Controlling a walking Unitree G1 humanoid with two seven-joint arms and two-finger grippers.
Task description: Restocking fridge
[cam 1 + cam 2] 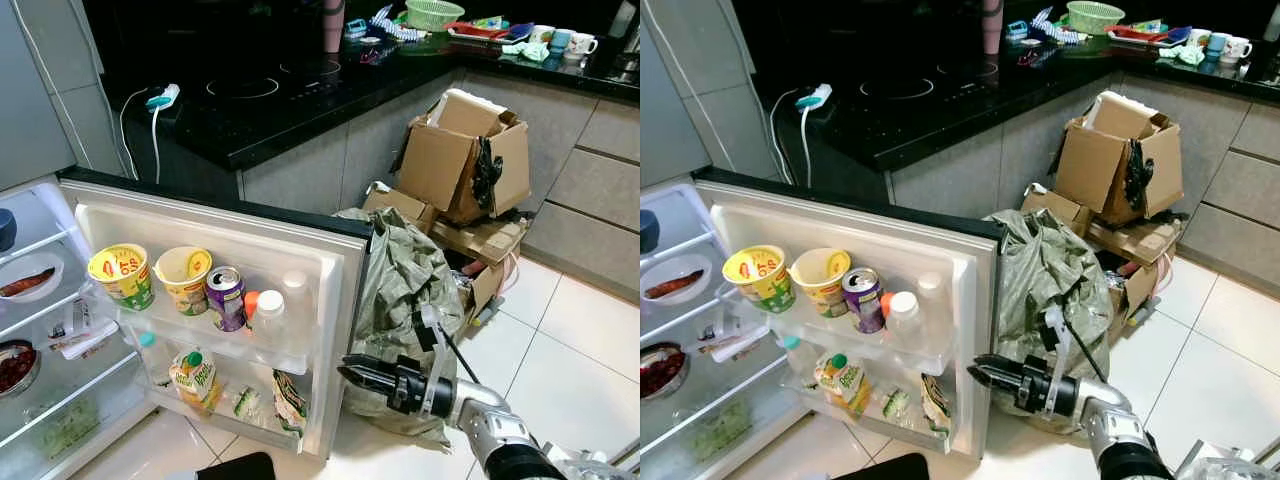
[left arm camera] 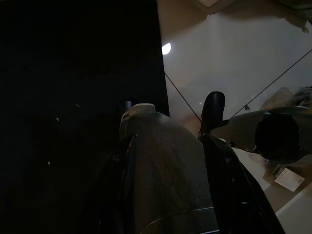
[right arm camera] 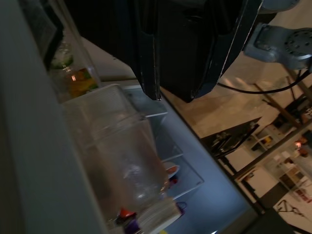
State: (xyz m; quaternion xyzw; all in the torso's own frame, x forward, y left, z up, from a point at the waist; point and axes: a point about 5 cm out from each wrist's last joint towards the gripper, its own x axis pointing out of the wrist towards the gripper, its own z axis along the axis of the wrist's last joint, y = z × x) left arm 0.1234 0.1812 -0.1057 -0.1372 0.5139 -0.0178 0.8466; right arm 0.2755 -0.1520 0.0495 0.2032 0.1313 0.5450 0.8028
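Note:
The fridge door (image 1: 335, 290) stands wide open. Its upper shelf holds two noodle cups (image 1: 122, 272), a purple can (image 1: 226, 297), a white-capped bottle (image 1: 268, 312) and a clear bottle (image 3: 126, 161). Packets and a green-topped pouch (image 1: 195, 377) sit on the lower shelf. My right gripper (image 1: 347, 373) is open and empty, its tips just off the door's outer edge, level with the lower shelf. My left gripper (image 2: 168, 141) hangs low over the floor, shut on a dark bottle (image 2: 165, 165) with a pale cap.
Fridge shelves (image 1: 35, 330) with dishes of food show at the left. A stuffed grey-green bag (image 1: 400, 285) sits right behind the door, with cardboard boxes (image 1: 465, 160) beyond. A black counter (image 1: 260, 95) runs along the back. White tiled floor (image 1: 570, 340) lies to the right.

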